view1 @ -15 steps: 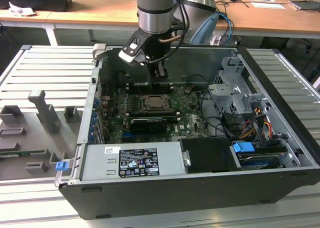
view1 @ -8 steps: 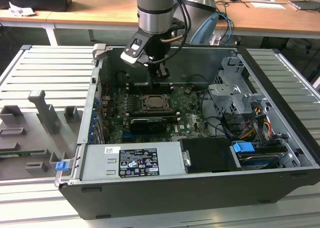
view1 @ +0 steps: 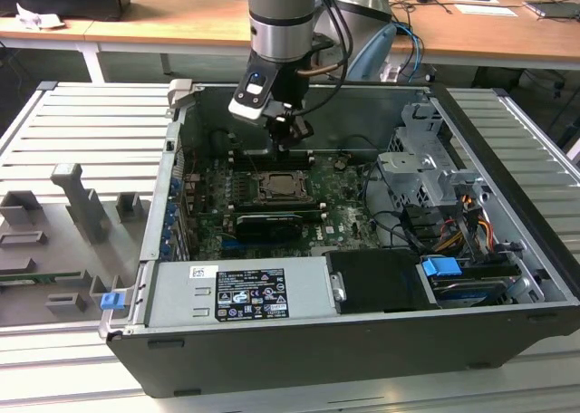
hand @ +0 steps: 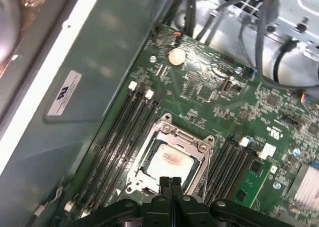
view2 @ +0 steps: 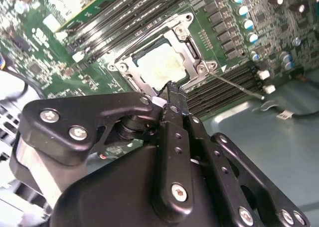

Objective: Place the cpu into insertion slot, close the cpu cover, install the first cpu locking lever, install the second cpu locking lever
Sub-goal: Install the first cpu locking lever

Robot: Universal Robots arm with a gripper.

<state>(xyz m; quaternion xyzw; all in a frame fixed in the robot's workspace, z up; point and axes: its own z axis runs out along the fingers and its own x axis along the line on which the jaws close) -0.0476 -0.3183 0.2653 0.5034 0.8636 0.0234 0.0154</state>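
Observation:
The cpu [view2: 162, 65] lies flat in the insertion slot [view1: 280, 187] on the green motherboard, its pale face showing a faint stain [hand: 169, 162]. The silvery cpu cover [view2: 127, 70] lies down around the chip, framing it [hand: 185, 136]. One thin wire locking lever [view2: 237, 86] sticks out from a corner of the socket, across the memory slots. My gripper [view2: 172, 87] is shut with nothing between its fingers. Its tips hang just above one edge of the socket [hand: 171, 180]. In the exterior view it [view1: 283, 139] hovers over the socket's far side.
Long black memory slots [hand: 117, 137] flank the socket on both sides. A grey drive cage [view1: 421, 173] and a cable bundle [view1: 453, 223] fill the exterior view's right. The power supply [view1: 240, 291] sits at the front and the case wall [view1: 172, 187] on the left.

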